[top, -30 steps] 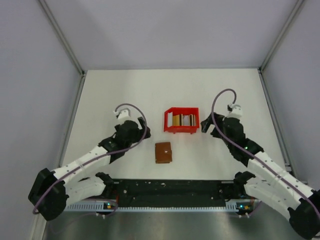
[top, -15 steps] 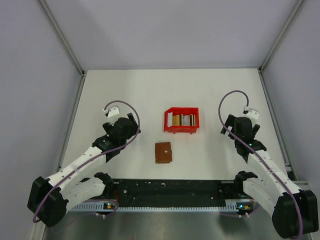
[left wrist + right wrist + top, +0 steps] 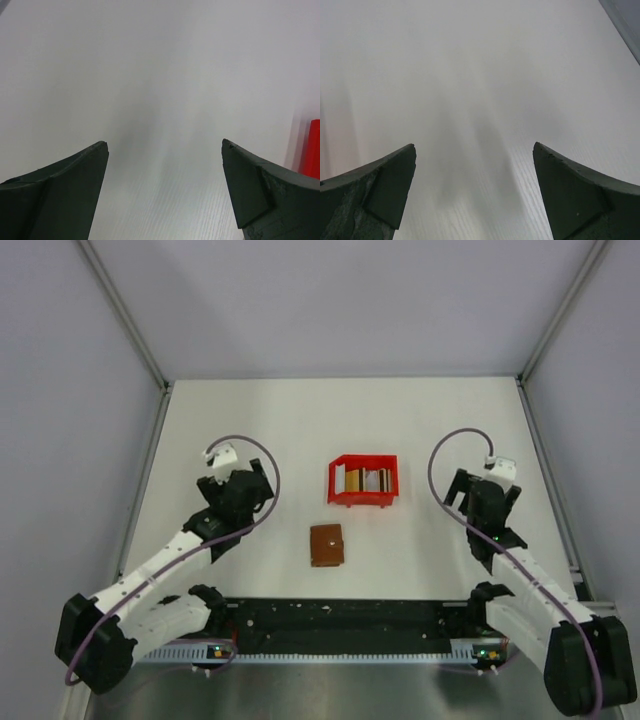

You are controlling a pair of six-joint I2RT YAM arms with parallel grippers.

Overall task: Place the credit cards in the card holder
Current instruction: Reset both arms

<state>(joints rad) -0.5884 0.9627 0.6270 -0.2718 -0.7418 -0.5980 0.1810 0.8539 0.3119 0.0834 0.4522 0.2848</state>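
The credit cards [image 3: 365,479] stand on edge inside a red bin [image 3: 363,481] at the table's middle; tan-gold and pale faces show. The card holder [image 3: 326,545], a small brown wallet, lies folded shut on the table just in front of the bin. My left gripper [image 3: 232,478] hangs open to the left of the bin, well apart from it. In the left wrist view, the left gripper [image 3: 165,145] has only bare table between its fingers. My right gripper [image 3: 487,484] is open to the right of the bin, and in its own view the right gripper [image 3: 475,146] holds nothing.
The red bin's edge [image 3: 315,149] shows at the right border of the left wrist view. Metal frame rails [image 3: 150,450] run along both sides of the white table [image 3: 300,420]. A black bar [image 3: 340,618] crosses the near edge between the arm bases.
Both arms have swung outward from the centre. The left gripper moved left and the right gripper moved right, away from the bin. Wallet and bin have not moved.
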